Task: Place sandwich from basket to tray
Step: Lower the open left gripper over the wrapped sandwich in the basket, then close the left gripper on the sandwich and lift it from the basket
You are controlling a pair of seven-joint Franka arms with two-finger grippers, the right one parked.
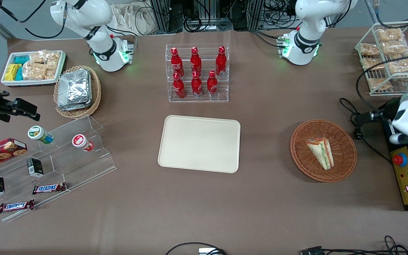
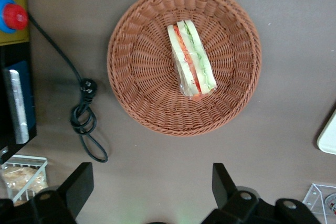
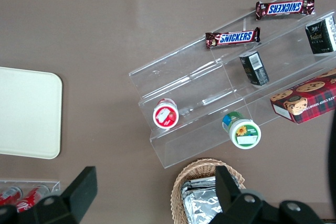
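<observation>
The table (image 1: 204, 212) is covered in brown. Nearest the front camera, toward the parked arm's end, two Snickers bars (image 1: 49, 188) lie on a clear stepped stand (image 1: 58, 159) with small cartons and two cups.

Mid-table, the tray (image 1: 199, 143) lies flat with nothing on it. Toward the working arm's end, well apart from the tray, sits the basket (image 1: 323, 150). The sandwich (image 1: 320, 152) lies in it, near its middle, on its side so the green and orange-pink layers show; its narrow end points toward the front camera.

The gripper (image 2: 152, 190) hangs high over the working arm's edge of the table, beside the basket and not over it, touching nothing. Its fingers (image 2: 224, 182) stand wide apart and hold nothing. A black cable (image 1: 358, 127) loops on the table between basket and control box (image 1: 407, 180), which carries a red button.

Farther back, a clear rack holds six red bottles (image 1: 196, 72), above the tray's farther edge. A wire rack (image 1: 386, 56) of snack packs stands at the farther corner on the working arm's end.
</observation>
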